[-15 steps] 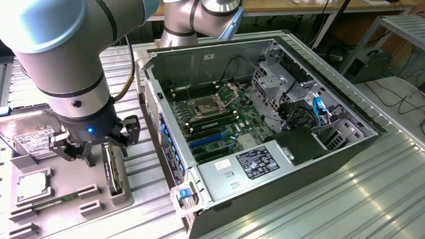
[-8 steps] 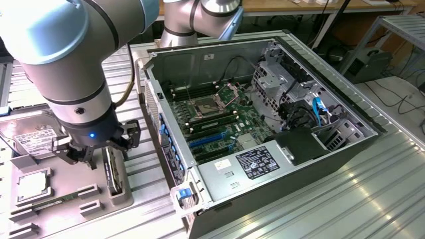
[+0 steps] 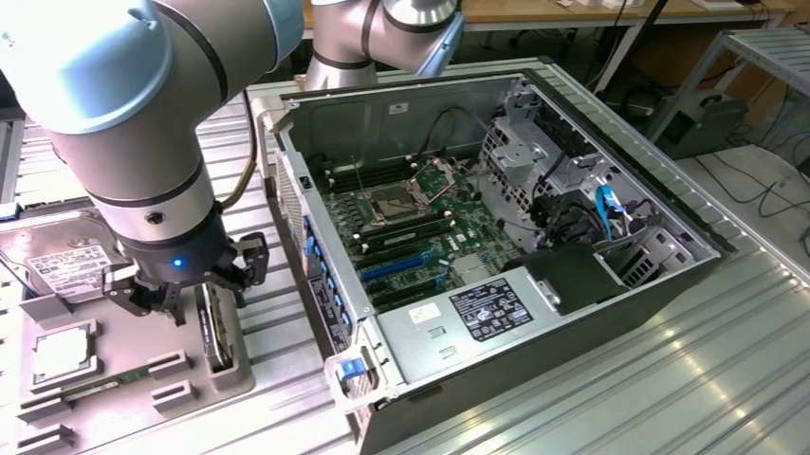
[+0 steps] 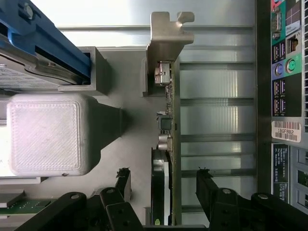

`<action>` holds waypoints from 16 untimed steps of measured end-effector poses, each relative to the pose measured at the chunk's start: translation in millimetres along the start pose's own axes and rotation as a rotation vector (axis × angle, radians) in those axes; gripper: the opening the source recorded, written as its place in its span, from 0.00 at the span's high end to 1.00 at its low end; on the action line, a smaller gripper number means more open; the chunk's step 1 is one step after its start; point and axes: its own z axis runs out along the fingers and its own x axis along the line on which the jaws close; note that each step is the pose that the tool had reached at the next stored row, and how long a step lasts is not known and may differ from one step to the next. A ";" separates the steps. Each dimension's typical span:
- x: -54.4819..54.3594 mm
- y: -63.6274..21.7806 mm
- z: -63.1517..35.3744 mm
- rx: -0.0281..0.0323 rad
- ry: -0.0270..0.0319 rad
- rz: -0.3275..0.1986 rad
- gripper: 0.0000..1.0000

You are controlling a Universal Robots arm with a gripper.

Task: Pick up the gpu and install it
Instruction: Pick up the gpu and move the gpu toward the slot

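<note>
The gpu [image 3: 218, 334] stands on its long edge in a slot of the grey holder tray [image 3: 234, 379], on the exterior view's left, beside the open computer case [image 3: 506, 218]. My gripper [image 3: 190, 296] hangs just above the card and is open. In the wrist view the gpu [image 4: 166, 96] runs edge-on, with its silver bracket [image 4: 166, 38] at the far end. The gripper [image 4: 163, 179] straddles the near end of the card, one black finger [image 4: 122, 180] on each side with a gap between finger and card. Nothing is held.
The tray also carries a hard drive [image 3: 70, 261], a square processor chip [image 3: 64, 351] and a memory stick [image 3: 95, 387]. Blue card slots [image 3: 395, 268] lie on the motherboard inside the case. The case's rear port panel [image 4: 284, 72] runs close alongside the tray.
</note>
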 end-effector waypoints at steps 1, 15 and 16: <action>0.0 0.0 0.0 0.0000 0.0000 0.000 0.34; 0.0 0.1 0.1 -0.0001 -0.0001 0.000 0.61; 0.0 0.8 0.2 -0.0002 -0.0002 0.000 0.61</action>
